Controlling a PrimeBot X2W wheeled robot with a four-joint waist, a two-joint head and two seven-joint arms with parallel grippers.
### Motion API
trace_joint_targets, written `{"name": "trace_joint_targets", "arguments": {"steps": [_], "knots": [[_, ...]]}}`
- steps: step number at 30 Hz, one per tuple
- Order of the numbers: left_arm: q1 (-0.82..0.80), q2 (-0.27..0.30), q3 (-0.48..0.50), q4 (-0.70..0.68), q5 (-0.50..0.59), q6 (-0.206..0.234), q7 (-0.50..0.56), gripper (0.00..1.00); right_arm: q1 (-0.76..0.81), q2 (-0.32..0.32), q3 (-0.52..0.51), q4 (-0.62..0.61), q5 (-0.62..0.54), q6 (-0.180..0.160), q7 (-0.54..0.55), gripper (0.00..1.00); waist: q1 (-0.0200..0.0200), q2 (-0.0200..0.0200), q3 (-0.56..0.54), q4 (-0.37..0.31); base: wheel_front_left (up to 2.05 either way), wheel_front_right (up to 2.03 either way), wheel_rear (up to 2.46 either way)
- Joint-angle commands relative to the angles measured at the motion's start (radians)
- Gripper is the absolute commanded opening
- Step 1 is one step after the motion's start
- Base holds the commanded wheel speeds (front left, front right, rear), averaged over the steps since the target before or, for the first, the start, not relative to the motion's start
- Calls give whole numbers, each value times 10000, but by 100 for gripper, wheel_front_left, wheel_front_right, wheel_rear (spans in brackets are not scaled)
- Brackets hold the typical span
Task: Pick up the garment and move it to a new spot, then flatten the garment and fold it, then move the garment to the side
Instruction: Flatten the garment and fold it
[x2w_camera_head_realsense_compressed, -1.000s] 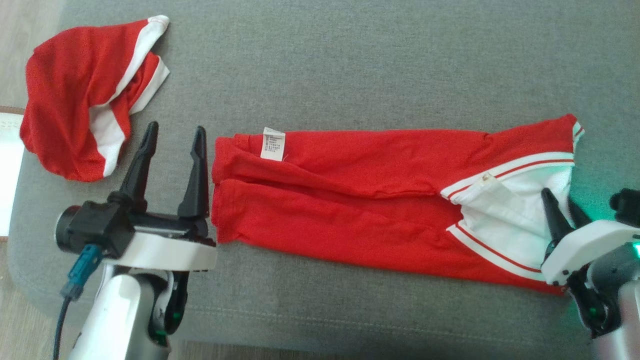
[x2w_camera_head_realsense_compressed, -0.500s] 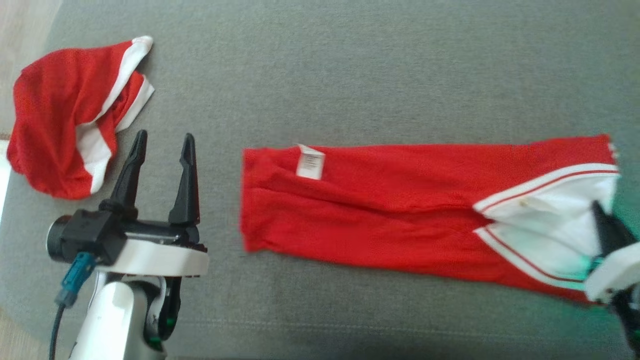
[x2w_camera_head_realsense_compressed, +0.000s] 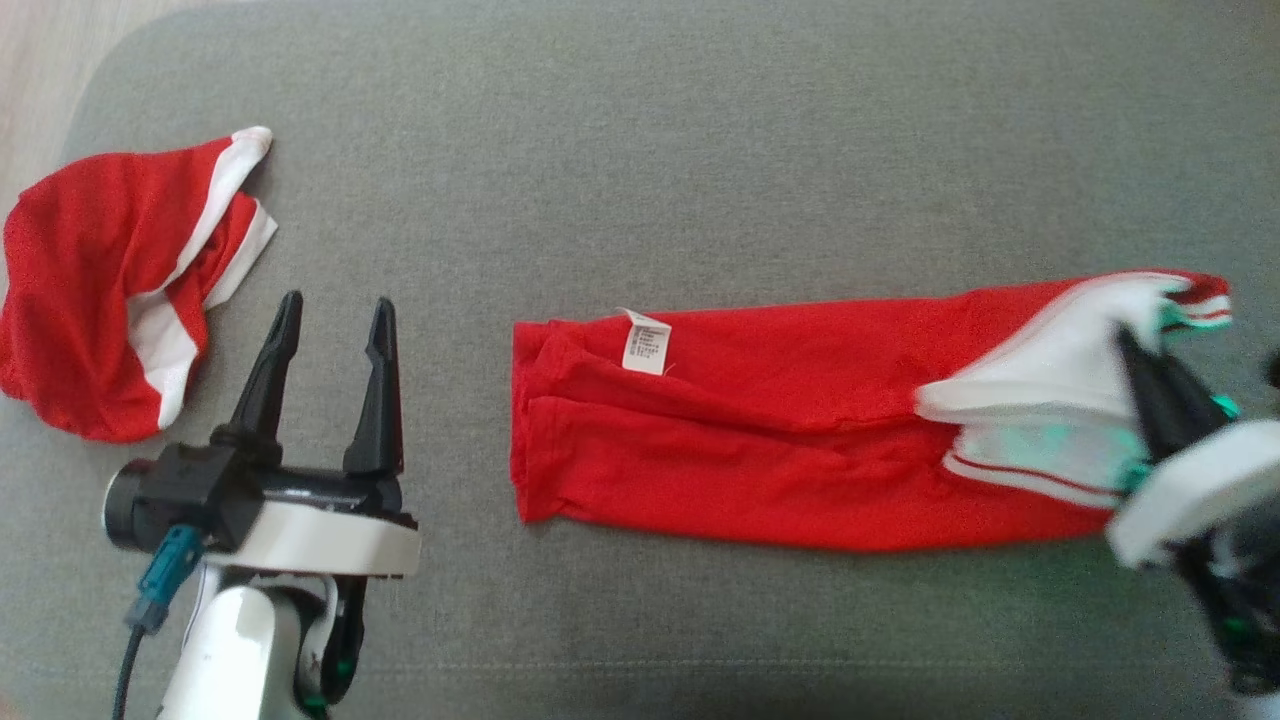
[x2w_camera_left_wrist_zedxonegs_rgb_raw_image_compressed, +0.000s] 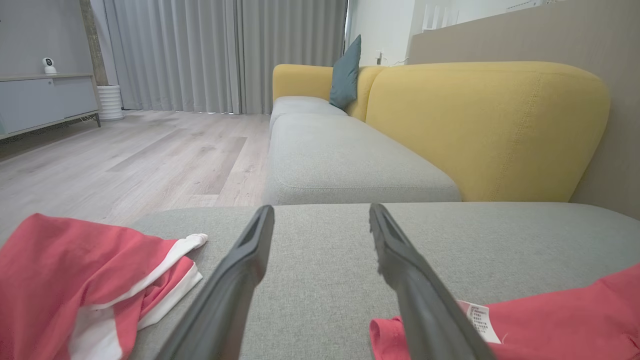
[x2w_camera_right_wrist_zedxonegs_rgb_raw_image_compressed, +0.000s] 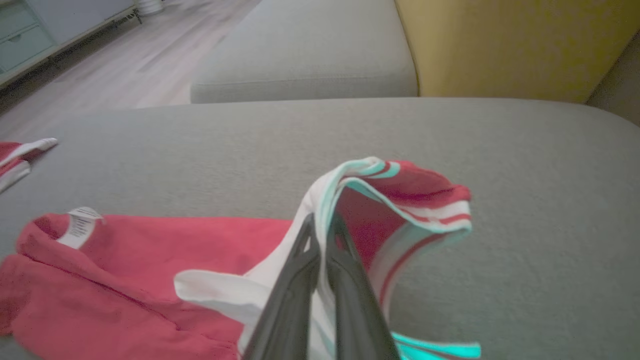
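The garment, a red top folded into a long band with a white label and a white striped end, lies across the grey cushion. My right gripper is shut on the white end, which it holds lifted and curled off the cushion. In the right wrist view the two fingers press together on the white fabric of the garment. My left gripper stands open and empty just left of the garment's red end. The left wrist view shows its fingers apart, with the garment at the lower right.
A second red and white garment lies crumpled at the cushion's left edge, left of my left gripper. Yellow sofa backs rise behind the cushion, and wooden floor lies beyond its left side.
My right gripper has shut on the garment's white end and raised it, curling that end up off the cushion. The head camera has shifted. The left gripper stays open.
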Motion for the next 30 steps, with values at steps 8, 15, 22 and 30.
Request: {"name": "trace_joint_targets", "arguments": {"steps": [8, 15, 22, 30], "knots": [[-105, 17, 452, -183, 118, -110, -51, 100, -1792, 1290, 2945, -725, 382, -7, -179, 0, 0, 0, -120, -63, 0, 0, 0], [-203, -44, 369, -43, 118, -184, -51, 100, -2827, 1888, 5330, 1387, 1547, -7, -1342, 0, 0, 0, -34, 251, 0, 0, 0], [-299, -132, 295, 66, 104, -253, -51, 100, -3589, 1904, 6992, 3322, 3008, -7, -2917, 0, 0, 0, 138, 595, 0, 0, 0], [-390, -179, 290, 130, 146, -307, -51, 100, -4438, 1905, 8146, 5095, 3830, -7, -4015, 44, 0, 0, 319, 680, 0, 0, 0]]}}
